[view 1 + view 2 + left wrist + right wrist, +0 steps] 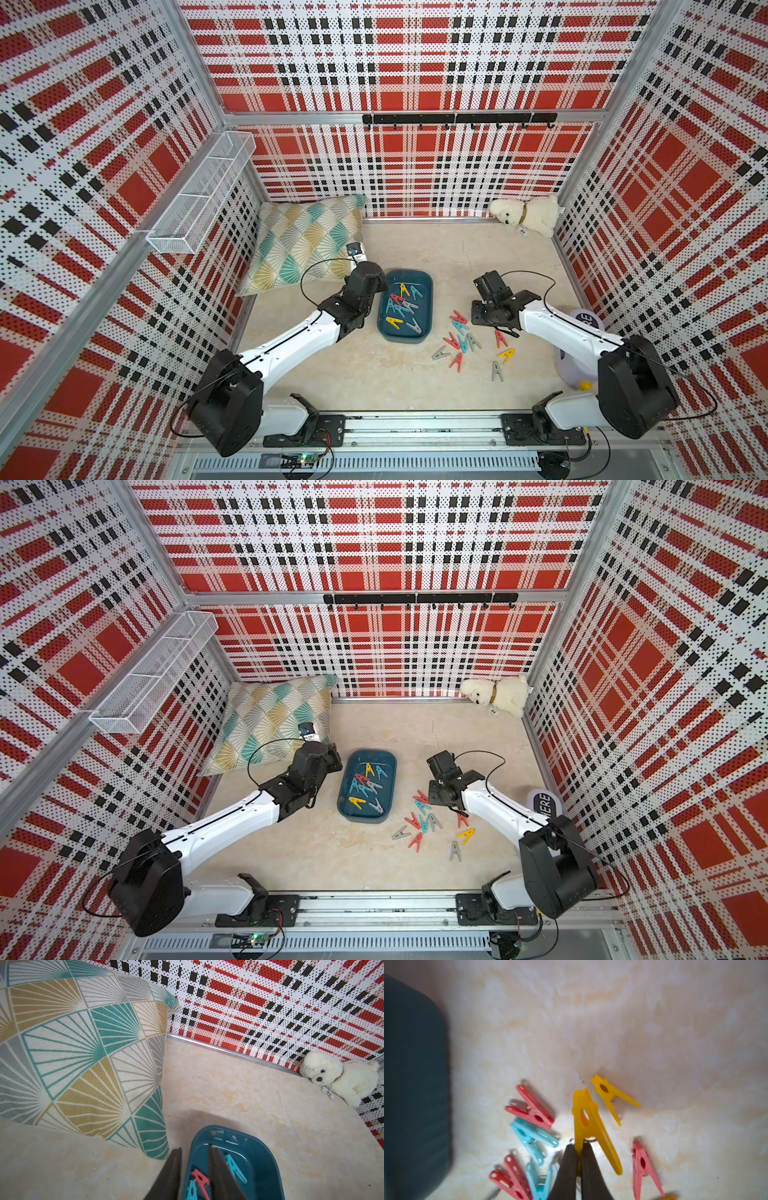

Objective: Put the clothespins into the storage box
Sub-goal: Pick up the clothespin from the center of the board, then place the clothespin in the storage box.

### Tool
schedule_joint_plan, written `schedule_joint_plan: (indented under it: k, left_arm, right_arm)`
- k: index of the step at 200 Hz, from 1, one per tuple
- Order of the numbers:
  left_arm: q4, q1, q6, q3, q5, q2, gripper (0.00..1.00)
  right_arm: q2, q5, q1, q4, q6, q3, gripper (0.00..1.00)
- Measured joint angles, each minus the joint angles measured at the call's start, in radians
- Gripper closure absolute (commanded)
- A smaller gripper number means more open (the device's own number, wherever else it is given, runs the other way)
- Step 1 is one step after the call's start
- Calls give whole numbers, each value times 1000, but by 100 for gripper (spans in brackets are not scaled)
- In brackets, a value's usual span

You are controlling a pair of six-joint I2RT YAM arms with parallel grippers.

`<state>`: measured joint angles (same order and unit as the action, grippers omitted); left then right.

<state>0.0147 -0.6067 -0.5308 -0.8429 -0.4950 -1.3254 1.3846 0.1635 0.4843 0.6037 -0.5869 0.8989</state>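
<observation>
The storage box [430,303] [392,787] is a dark teal tray on the floor between my arms. Several clothespins [401,305] lie in it. More clothespins lie in a red, blue and grey cluster [461,336] on the floor to its right, with a yellow one [507,355] and a grey one [496,371] nearby. In the right wrist view my right gripper [578,1147] is shut on one leg of a yellow clothespin [583,1118], above that cluster. My left gripper [194,1150] is open and holds nothing. Its fingers hover above the box's left rim [192,1147].
A patterned pillow [303,245] leans in the back left corner, close behind my left wrist. A white plush dog [525,216] sits at the back right. A white wire basket [203,195] hangs on the left wall. A white and purple object [577,353] stands under my right arm.
</observation>
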Motion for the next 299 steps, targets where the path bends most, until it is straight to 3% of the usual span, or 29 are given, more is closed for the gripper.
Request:
schedule_joint_plan:
  k: [49,75,106,148,244,299]
  left_arm:
    - [0,16,-3,13,10,15,71]
    - [0,41,-6,28,24,33,71]
    - [-1,88,-12,44,43,63,71]
    - [0,124,-22,61,51,96,71]
    - [-5,132,-27,60,64,109,71]
    - [-17,159,-27,54,64,132,71]
  right_arm:
    - [43,7,198,35,39,231,95]
    - [175,5,333,36,80,372,95]
    - [347,-32,419,34,129,471,95]
    - [491,-90,452,41,176,493,95]
    - [636,-245,456,97,330,587,94]
    - [692,-288,456,119,384,621,83]
